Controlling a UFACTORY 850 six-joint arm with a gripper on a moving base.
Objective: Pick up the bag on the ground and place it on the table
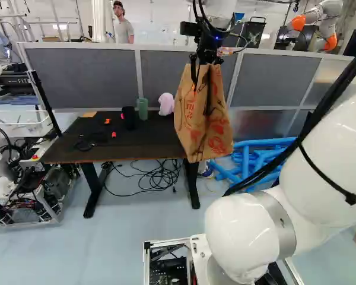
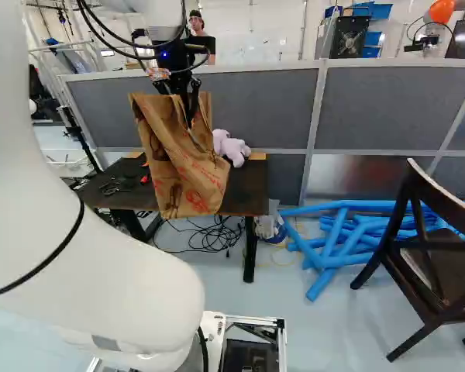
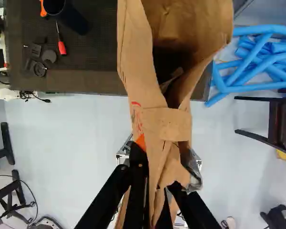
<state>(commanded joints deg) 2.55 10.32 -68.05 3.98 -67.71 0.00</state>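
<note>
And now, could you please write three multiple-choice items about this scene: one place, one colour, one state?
1. Where is the stuffed toy?
A) on a chair
B) on the table
C) on the floor

2. Which colour are the long tubes?
A) green
B) yellow
C) blue

3. The paper bag is:
A) gripped
B) lying flat
C) standing on the floor

Answers:
1 B: it sits near the table's back edge.
2 C: every visible tube is blue.
3 A: it hangs between the gripper's fingers.

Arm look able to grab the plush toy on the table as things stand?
Probably not: the end effector is shut on the paper bag. It likely has to release that before gripping the plush toy.
</note>
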